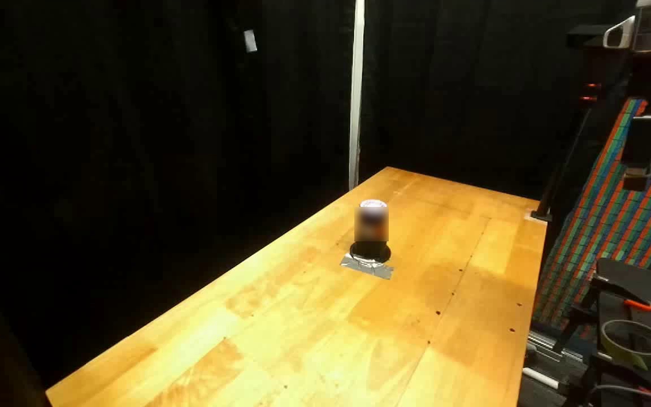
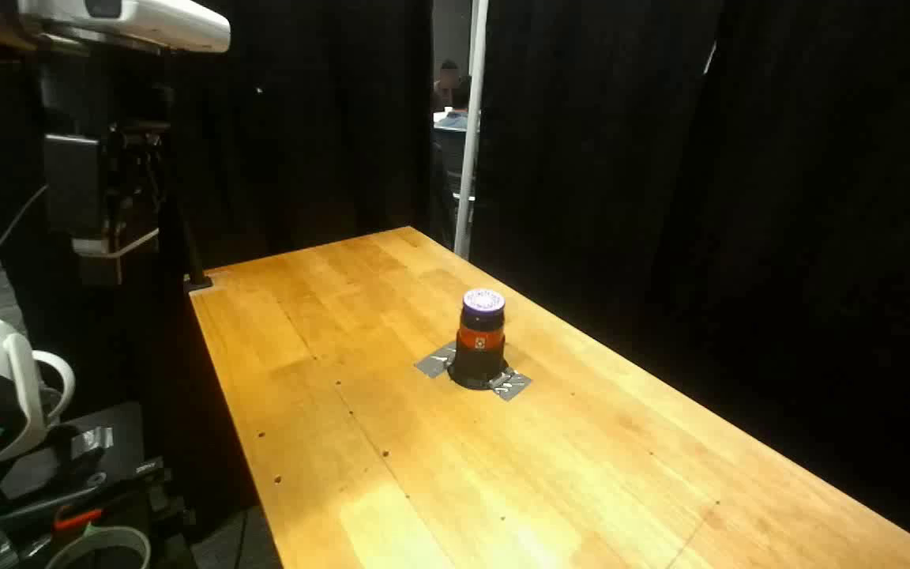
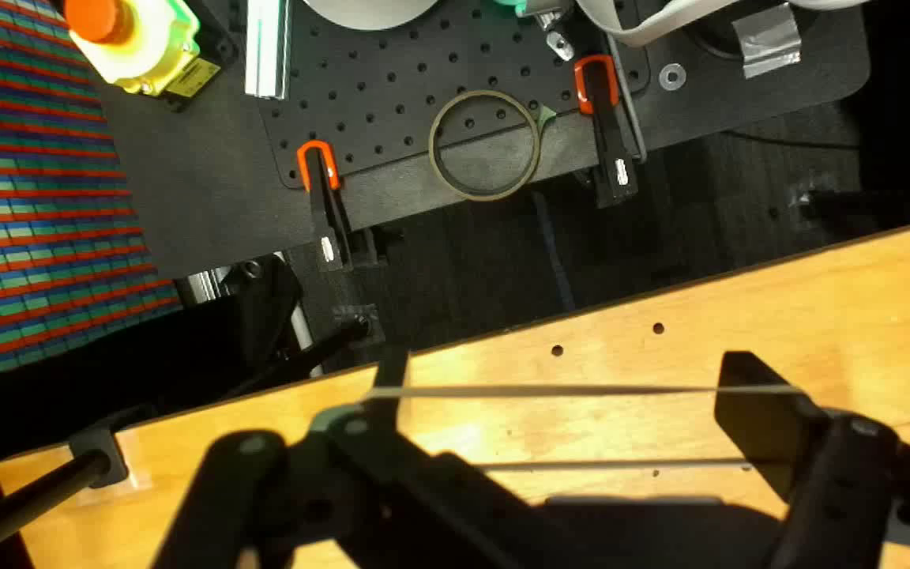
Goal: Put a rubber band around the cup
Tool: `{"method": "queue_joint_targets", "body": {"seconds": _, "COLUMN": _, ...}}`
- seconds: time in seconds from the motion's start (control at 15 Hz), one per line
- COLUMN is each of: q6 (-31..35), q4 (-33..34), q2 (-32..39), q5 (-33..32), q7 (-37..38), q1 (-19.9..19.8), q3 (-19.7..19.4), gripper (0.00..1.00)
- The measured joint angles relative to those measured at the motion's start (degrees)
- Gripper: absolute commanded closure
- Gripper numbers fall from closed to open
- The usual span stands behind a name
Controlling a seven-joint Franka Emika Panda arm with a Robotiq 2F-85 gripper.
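The cup, a dark cylinder with an orange band and a pale purple-white top, stands upright on the wooden table in both exterior views (image 1: pixel 371 225) (image 2: pixel 480 338). Grey tape (image 1: pixel 367 266) (image 2: pixel 433 361) holds its black base to the table. My gripper (image 3: pixel 569 379) is open, its fingers spread wide. A thin tan rubber band (image 3: pixel 534 391) is stretched around both fingers, with two strands crossing the gap. In both exterior views the gripper (image 1: pixel 639 178) (image 2: pixel 107 265) hangs above table height near the table's side edge, well apart from the cup. The cup is out of the wrist view.
A black post (image 2: pixel 196 275) stands at the table (image 2: pixel 581 442) corner near the gripper. Beside the table is a black bench with orange-tipped clamps (image 3: pixel 329 213), a tape roll (image 3: pixel 434 150) and a yellow box with a red button (image 3: pixel 133 55). Black curtains (image 1: pixel 161 141) surround the table.
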Motion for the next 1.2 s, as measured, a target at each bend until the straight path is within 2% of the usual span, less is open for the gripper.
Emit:
{"method": "queue_joint_targets", "body": {"seconds": 0.53, "q6": 0.18, "q4": -0.08, "q2": 0.10, "q5": -0.10, "q7": -0.34, "q1": 0.00, "q3": -0.16, "gripper": 0.00}}
{"method": "queue_joint_targets", "body": {"seconds": 0.67, "q6": 2.82, "q4": -0.36, "q2": 0.88, "q5": -1.15, "q7": -3.56, "q1": -0.10, "q3": -1.75, "gripper": 0.00}}
{"method": "queue_joint_targets", "body": {"seconds": 0.8, "q6": 9.14, "q4": -0.57, "q2": 3.06, "q5": -3.54, "q7": -10.68, "q1": -0.35, "q3": -5.49, "gripper": 0.00}}
{"method": "queue_joint_targets", "body": {"seconds": 1.0, "q6": 20.94, "q4": 0.13, "q2": 9.80, "q5": -5.81, "q7": -23.72, "q1": -1.18, "q3": -13.19, "gripper": 0.00}}
{"method": "queue_joint_targets", "body": {"seconds": 1.2, "q6": 30.18, "q4": 3.87, "q2": 19.91, "q5": -3.26, "q7": -37.01, "q1": -0.43, "q3": -19.45, "gripper": 0.00}}
